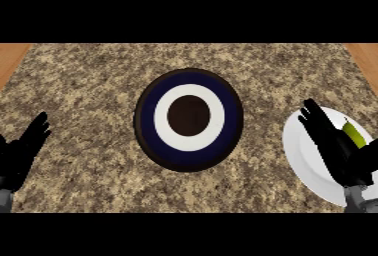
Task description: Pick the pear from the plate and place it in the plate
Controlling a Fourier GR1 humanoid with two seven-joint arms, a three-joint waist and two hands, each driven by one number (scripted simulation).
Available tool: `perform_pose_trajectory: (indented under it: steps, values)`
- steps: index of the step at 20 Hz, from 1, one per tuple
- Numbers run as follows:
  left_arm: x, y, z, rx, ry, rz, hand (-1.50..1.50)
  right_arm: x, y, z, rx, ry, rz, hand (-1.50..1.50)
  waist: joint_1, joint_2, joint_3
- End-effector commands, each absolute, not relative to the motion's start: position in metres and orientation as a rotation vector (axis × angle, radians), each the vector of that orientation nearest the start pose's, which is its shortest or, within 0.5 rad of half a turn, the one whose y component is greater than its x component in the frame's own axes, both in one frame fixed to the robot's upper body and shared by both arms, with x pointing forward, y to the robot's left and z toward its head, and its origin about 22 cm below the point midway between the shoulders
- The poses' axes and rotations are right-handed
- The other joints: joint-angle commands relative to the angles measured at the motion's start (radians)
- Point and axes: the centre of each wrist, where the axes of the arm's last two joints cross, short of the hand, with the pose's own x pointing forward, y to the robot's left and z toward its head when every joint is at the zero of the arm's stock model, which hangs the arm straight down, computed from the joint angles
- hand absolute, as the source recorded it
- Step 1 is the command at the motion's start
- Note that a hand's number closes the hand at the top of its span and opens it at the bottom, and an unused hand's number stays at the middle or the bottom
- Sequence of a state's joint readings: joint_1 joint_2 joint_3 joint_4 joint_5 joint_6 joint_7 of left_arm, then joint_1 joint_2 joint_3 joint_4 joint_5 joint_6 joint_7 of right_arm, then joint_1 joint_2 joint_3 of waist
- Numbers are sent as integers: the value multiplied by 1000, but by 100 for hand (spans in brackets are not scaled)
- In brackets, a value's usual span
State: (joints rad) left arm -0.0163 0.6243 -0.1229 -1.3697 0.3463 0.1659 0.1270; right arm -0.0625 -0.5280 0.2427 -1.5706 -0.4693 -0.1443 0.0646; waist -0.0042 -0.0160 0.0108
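The right hand [336,145], fingers straight, is hovering over the white plate [306,155], hiding most of the pear [354,134] (yellow-green); a dark ringed plate [189,119] is sitting mid-desk [88,80]; the left hand [22,150] is resting open.

Yellow-green pear [354,134] lies on the white plate [301,150] at the right edge, mostly hidden. Dark blue ringed plate [189,82] sits mid-surface, nothing on it.
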Motion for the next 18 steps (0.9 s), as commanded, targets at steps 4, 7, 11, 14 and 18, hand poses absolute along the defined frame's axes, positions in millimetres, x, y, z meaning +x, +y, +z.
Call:
perform_pose_trajectory:
  steps: [4, 7, 11, 14, 18]
  values:
    - [282, 317, 79, 242, -1612, -197, 0, 318, -297, 94, 68, -1683, 94, 150, 37, 22, -8]
    - [286, 310, 89, 196, -1681, -244, 0, 296, -369, 91, -521, -1414, 507, 150, 22, 34, -47]
    - [299, 282, 100, 124, -1764, -246, 0, 316, -318, 34, -617, -1400, 225, 150, 34, 30, -10]
    - [297, 285, 121, 130, -1758, -248, 0, 315, -302, 9, -543, -1513, -70, -150, 25, 20, -6]
    - [306, 282, 125, 136, -1746, -239, 0, 327, -315, 13, -518, -1670, -180, -150, 11, 20, -8]
